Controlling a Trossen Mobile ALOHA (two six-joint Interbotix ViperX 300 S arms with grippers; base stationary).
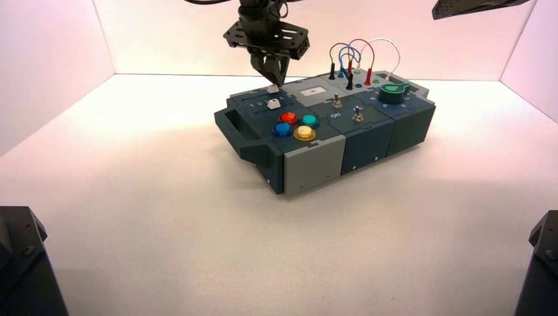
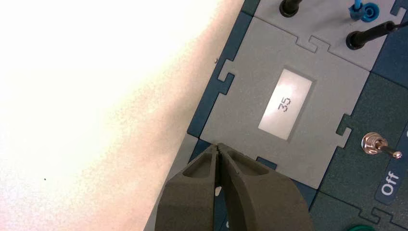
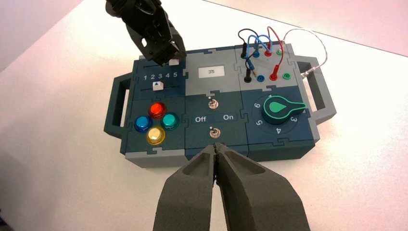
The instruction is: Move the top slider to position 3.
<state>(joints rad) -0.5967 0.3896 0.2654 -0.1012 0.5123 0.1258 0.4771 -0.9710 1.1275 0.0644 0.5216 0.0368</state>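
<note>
My left arm: matte black, angular
Small round holes dot its plates; a thin black cable loops beside them.

Display right of sliders

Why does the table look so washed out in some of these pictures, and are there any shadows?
Left wrist view: the tabletop glares to plain white, with a soft brownish shadow beside the box. High view: brightest behind the box, faintly shaded in front.
</note>
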